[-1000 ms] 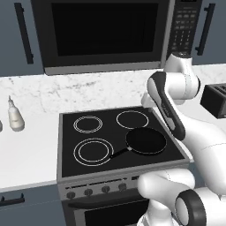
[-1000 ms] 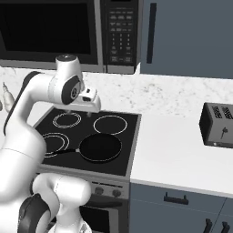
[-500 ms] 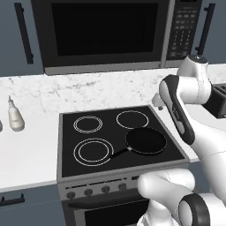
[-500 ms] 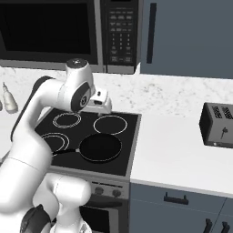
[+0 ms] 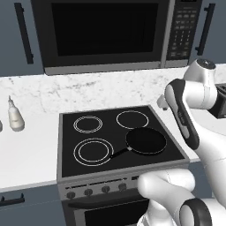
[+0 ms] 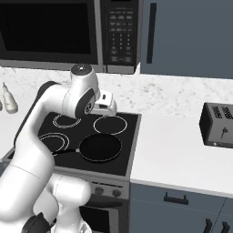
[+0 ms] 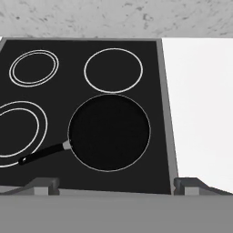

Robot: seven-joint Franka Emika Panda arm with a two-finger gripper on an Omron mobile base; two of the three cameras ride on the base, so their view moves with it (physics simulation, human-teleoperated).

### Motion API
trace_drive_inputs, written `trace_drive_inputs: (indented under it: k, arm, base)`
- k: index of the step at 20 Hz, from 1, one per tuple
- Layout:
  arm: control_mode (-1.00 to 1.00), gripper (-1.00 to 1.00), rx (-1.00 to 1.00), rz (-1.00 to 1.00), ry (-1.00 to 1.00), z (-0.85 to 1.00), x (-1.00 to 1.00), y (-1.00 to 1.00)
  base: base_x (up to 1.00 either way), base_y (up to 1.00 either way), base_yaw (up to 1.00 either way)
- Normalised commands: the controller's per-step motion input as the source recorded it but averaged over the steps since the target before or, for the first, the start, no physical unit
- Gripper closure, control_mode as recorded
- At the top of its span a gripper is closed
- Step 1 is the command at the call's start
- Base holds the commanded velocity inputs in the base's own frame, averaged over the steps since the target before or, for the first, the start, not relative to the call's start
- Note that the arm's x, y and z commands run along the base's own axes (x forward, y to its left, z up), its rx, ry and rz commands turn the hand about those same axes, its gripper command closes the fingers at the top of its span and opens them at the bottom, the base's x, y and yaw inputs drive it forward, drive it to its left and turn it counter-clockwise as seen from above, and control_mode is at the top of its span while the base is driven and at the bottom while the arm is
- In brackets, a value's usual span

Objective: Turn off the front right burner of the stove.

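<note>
Evidently, a bottle (image 5: 16, 115) stood on the desk (image 5: 26, 154) left of the stove (image 5: 117, 141); a pan (image 7: 109, 132) covered the front right burner. The tool (image 6: 107, 103), fingers apart and empty, hung above, risking the wrong knob (image 5: 105, 189).

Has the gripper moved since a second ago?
Yes. In the right base view the gripper has swung right, from over the stove's left half to above its back right ring.

no legible text, microwave (image 5: 106, 35) keypad blurred
</note>
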Motion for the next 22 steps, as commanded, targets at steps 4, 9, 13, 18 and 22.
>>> trace_drive_inputs:
  k: [4, 9, 13, 18, 22]
  arm:
    - [-1.0, -1.0, 0.0, 0.0, 0.0, 0.0, 0.0, 0.0]
    - [-1.0, -1.0, 0.0, 0.0, 0.0, 0.0, 0.0, 0.0]
    - [-1.0, -1.0, 0.0, 0.0, 0.0, 0.0, 0.0, 0.0]
    - [1.0, -1.0, 0.0, 0.0, 0.0, -0.01, 0.0, -0.02]
    - [1.0, -1.0, 0.0, 0.0, 0.0, 0.0, 0.0, 0.0]
  base:
    - [0.0, 0.0, 0.0]
    - [0.0, 0.0, 0.0]
    - [0.0, 0.0, 0.0]
    - [0.0, -0.11, 0.0]
    - [0.0, -0.34, 0.0]
